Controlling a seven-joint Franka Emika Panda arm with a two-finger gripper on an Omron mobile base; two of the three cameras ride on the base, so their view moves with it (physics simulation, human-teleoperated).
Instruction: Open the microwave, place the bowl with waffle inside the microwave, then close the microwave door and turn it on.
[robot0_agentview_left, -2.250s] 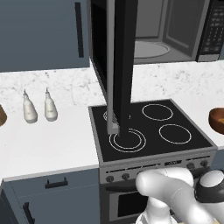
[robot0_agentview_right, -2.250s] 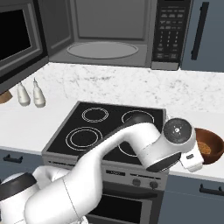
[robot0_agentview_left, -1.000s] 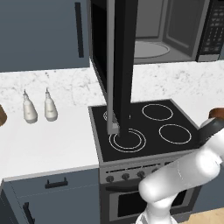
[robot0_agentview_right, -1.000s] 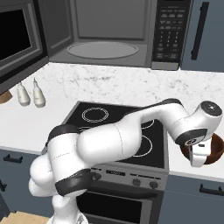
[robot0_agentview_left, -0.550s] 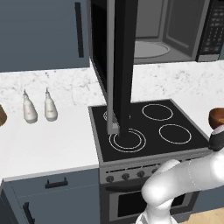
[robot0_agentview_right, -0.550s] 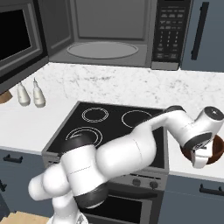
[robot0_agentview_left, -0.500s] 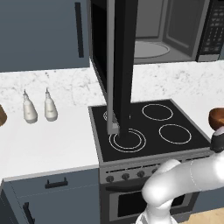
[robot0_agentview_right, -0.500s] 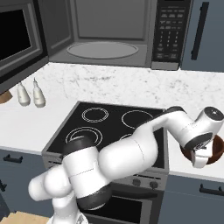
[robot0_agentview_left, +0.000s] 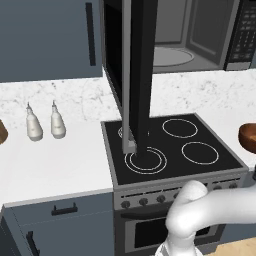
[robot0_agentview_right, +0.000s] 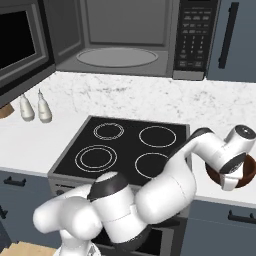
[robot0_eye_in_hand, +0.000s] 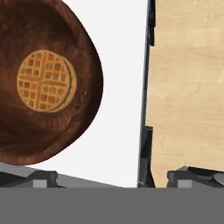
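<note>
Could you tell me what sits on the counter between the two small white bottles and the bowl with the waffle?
The black stove fills that stretch, seen in the right base view: bottles to its left, bowl to its right. Nothing stands on its burners.

White arm bent in a wide arc to its right, elbow low, forearm reaching outward and the wrist turned so the hand points straight down. Gripper (robot0_eye_in_hand: 111, 177) with jaws spread wide, nothing between them; finger tips (robot0_eye_in_hand: 41, 177) dark, one at each side of the hand view's lower edge. In the right base view the gripper (robot0_agentview_right: 231, 181) hangs beneath the round wrist joint, in front of the bowl (robot0_agentview_right: 246, 175) and a little to its left.
</note>
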